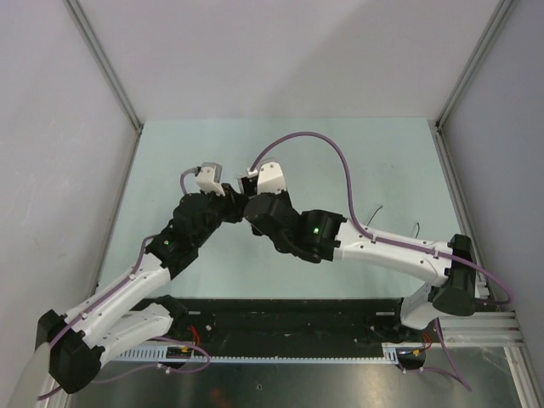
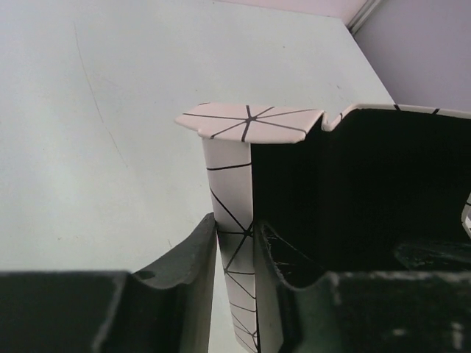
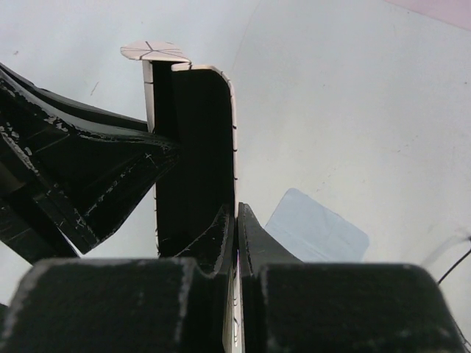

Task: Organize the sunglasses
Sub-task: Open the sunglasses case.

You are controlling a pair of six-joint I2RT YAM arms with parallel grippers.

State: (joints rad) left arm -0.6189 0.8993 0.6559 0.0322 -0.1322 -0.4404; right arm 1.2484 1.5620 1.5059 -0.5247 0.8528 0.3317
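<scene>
My left gripper (image 2: 235,229) has its jaws pinched narrow on an upright white wall of the case (image 2: 250,121). The case is white with thin black lines and has a black lining. The wall stands clamped between the 2 fingers (image 2: 193,257), and a patterned flap caps it above them. My right gripper (image 3: 236,215) has its jaws almost closed on a thin edge of the same case, and the black inner face rises just ahead of its fingertips. From the top camera, both wrists meet over the middle of the pale green bench (image 1: 382,161), nearly touching, and they hide the case from above. I cannot tell whether the case rests on the bench or hangs just clear of it. Its interior is too dark to show me what lies inside.
</scene>
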